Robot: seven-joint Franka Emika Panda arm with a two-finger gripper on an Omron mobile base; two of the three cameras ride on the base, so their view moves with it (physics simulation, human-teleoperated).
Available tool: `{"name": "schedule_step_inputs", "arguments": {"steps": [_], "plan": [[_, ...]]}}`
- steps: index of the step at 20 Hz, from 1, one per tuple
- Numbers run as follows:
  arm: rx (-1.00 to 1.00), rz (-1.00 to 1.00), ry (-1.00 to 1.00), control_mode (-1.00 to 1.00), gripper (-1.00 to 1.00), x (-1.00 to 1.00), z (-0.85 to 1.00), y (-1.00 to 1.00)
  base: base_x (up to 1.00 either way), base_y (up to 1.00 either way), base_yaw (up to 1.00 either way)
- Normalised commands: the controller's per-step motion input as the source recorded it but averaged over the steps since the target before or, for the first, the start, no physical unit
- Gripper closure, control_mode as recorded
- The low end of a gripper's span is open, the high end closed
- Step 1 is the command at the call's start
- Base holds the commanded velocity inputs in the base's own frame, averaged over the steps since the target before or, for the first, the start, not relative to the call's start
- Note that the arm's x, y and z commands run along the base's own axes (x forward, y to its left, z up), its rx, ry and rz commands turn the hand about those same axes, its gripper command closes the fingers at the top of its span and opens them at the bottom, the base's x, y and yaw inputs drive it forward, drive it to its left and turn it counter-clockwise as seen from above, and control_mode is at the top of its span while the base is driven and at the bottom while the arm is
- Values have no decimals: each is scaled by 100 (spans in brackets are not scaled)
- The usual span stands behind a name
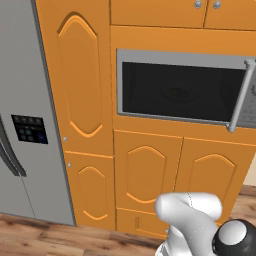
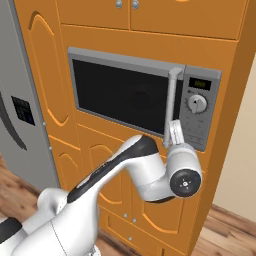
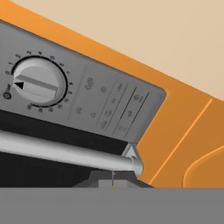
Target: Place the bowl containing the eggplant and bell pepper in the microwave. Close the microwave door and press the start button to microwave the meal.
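We see the door (image 2: 122, 92) shut, our empty, closed hand (image 2: 174, 131) by the panel (image 2: 197, 112), start press left.

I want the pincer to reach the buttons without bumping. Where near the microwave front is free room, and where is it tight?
Free: the orange panel right of the control panel, and the cupboard doors below the microwave. Tight: the shut pincer sits at the lower end of the door handle, beside the dial and buttons.
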Motion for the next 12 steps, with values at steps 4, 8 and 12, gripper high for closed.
{"name": "schedule_step_inputs", "arguments": {"steps": [4,8,12], "plan": [[0,0,0,-100,100,21,-8,0,0,0,0],[0,0,0,-100,100,19,-10,-7,0,0,0],[0,0,0,-100,100,17,-12,-14,0,0,0]]}}
